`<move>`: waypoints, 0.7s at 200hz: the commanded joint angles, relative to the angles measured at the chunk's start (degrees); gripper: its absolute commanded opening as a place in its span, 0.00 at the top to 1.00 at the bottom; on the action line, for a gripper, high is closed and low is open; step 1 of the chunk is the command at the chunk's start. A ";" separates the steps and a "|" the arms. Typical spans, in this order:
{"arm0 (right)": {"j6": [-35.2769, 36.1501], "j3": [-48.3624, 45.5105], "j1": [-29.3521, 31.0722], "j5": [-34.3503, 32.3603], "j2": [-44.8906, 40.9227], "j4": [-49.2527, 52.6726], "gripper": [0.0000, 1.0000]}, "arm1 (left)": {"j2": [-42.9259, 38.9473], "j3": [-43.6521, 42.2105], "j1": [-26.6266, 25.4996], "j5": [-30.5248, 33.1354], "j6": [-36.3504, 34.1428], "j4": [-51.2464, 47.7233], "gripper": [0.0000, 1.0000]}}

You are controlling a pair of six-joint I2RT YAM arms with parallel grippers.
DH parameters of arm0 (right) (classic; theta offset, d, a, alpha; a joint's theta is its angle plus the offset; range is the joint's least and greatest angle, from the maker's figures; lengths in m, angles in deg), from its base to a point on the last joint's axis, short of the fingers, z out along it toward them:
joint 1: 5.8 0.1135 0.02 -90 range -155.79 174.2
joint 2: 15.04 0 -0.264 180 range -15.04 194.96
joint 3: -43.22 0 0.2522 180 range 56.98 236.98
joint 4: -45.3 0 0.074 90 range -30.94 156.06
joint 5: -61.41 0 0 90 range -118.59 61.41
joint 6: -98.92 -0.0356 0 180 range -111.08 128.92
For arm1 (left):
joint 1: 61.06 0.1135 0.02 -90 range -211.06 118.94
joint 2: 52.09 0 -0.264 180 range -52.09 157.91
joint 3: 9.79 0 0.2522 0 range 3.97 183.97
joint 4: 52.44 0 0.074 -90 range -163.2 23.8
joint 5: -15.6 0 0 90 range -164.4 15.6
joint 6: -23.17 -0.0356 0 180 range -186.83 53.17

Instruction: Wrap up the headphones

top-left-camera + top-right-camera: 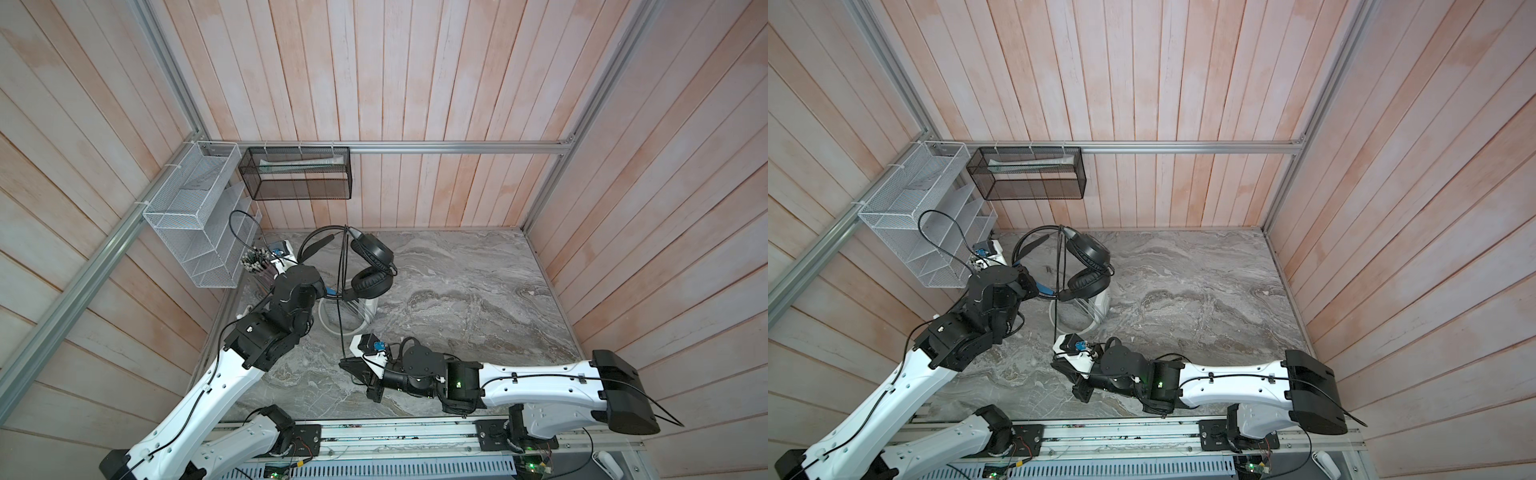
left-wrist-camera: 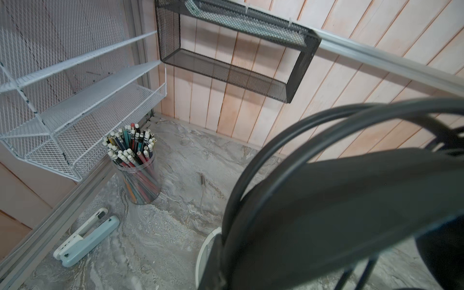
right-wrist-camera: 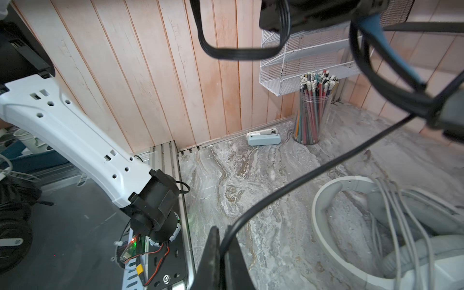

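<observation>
The black headphones [image 1: 372, 255] [image 1: 1088, 254] hang in the air at the back left of the marble table. My left gripper [image 1: 329, 293] [image 1: 1040, 291] is shut on their blue-lined headband [image 2: 351, 213], which fills much of the left wrist view. Their black cable [image 1: 340, 324] [image 1: 1056, 316] [image 3: 301, 180] runs down taut to my right gripper [image 1: 345, 363] [image 1: 1057, 357] [image 3: 223, 248], which is shut on it low over the table. The white headphones [image 1: 328, 322] [image 1: 1084, 328] [image 3: 319, 226] lie on the table under the black pair, with grey-white cable laid over them.
A clear cup of pencils [image 1: 255, 257] [image 2: 140, 175] [image 3: 311, 113] and a pale stapler [image 2: 85, 238] [image 3: 263, 136] sit by the left wall. A white mesh rack [image 1: 191, 220] and a black mesh basket [image 1: 299, 174] hang on the walls above that corner.
</observation>
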 commanded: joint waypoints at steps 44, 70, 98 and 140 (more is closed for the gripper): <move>15.17 9.53 0.39 -11.56 -6.22 15.63 1.00 | 2.13 -8.14 0.46 -2.42 0.28 4.94 1.00; 16.32 13.21 -1.99 -11.76 -6.74 19.48 1.00 | 2.22 -11.95 0.30 -4.42 1.58 4.94 1.00; 16.12 16.15 -5.36 -9.19 -7.19 21.64 1.00 | 2.13 -15.41 -1.17 -3.20 2.30 4.28 1.00; 17.20 19.10 -5.72 -7.83 -4.29 23.83 1.00 | 2.24 -17.98 -4.12 -2.41 2.13 4.53 1.00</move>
